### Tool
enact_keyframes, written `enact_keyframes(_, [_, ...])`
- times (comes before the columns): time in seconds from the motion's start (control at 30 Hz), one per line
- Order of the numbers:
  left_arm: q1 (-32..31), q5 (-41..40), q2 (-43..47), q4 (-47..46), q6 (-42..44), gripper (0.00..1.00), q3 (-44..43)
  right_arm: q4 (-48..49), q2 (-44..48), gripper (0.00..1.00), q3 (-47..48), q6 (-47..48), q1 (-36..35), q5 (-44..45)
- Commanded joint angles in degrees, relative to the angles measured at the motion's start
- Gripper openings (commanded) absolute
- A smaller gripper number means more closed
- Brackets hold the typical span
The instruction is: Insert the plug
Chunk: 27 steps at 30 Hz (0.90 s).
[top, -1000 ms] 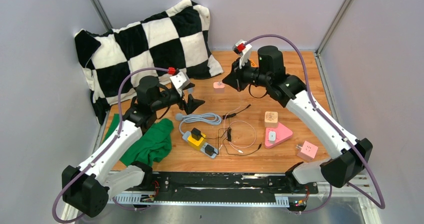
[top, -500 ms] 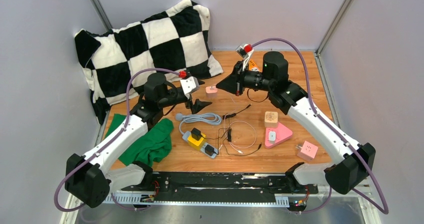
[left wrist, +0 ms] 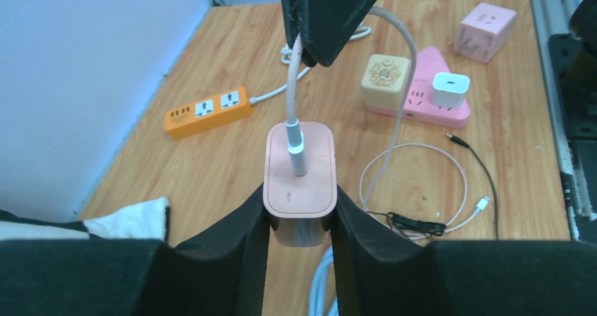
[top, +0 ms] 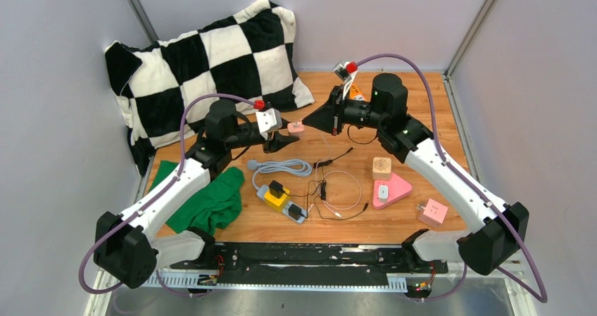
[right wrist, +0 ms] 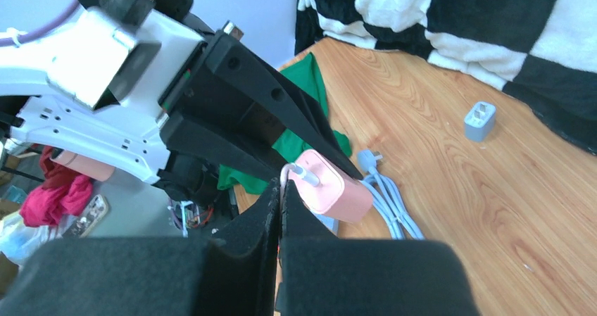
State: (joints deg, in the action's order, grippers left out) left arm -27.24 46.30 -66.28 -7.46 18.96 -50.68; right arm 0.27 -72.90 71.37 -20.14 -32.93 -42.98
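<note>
The left gripper (left wrist: 300, 210) is clamping a pink rounded plastic charger block (left wrist: 303, 186) between its black fingers (left wrist: 250, 224), which are pressing on the block's two side faces and holding it above the wooden table (left wrist: 225, 168). In the overhead view the block is sitting at about twelve o'clock from the coiled grey cord (top: 281, 167). The left gripper is reaching it from eight o'clock and the right gripper (right wrist: 279, 196) is meeting it from three o'clock.

The right gripper's fingers are pressing flat together, pinching a thin white cable (left wrist: 290, 84) just behind its white plug (left wrist: 297, 150). The plug is standing upright on the block's top face with its tip touching that face, and how deep it is sitting cannot be told. The rest of the cable is curving down past the block at three o'clock and looping on the table at four o'clock.

In the left wrist view, taken from the block, an orange plastic power strip (left wrist: 208, 110) is lying at ten o'clock. A pink triangular power strip (left wrist: 422, 113) is lying at two o'clock, carrying a white cube charger (left wrist: 449, 89) and a pale wooden cube (left wrist: 385, 73) side by side. A pink cube socket (left wrist: 482, 31) is resting farther out at one o'clock.

In the overhead view a black-and-white checkered pillow (top: 211, 55) is leaning at eleven o'clock of the table, and a crumpled green cloth (top: 211, 203) is lying at eight o'clock
</note>
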Motion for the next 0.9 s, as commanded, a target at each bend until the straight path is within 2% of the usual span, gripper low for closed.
enact_keyframes(0.0, [-0.4,1.5,0.4,-1.4,-3.0,0.25,-1.0,-4.9,1.0,0.00,0.6,4.1,0.8,3.4])
enact_keyframes(0.07, [-0.4,1.1,1.0,-1.3,-5.4,0.19,-0.2,-9.0,0.6,0.00,2.0,7.9,0.8,5.1])
enact_keyframes(0.23, [-0.4,0.5,2.8,-1.4,-8.9,0.12,2.4,-15.6,0.2,0.49,4.6,15.6,0.8,7.2])
enact_keyframes(0.33, [-0.4,0.9,3.6,-1.4,-10.4,0.11,4.0,-17.5,-0.3,0.64,6.2,19.7,0.3,5.9])
enact_keyframes(0.53, [-0.4,1.1,4.6,-1.4,-12.3,0.11,5.3,-20.5,-3.5,0.67,9.6,28.5,-2.4,4.4])
enact_keyframes(0.77, [-0.4,3.1,5.2,-1.4,-13.9,0.08,5.9,-28.1,-7.7,0.63,13.5,41.0,-8.7,6.4])
enact_keyframes(0.87, [-0.4,3.8,5.4,-1.4,-13.6,0.08,6.6,-29.8,-9.2,0.58,14.7,43.6,-10.1,8.5])
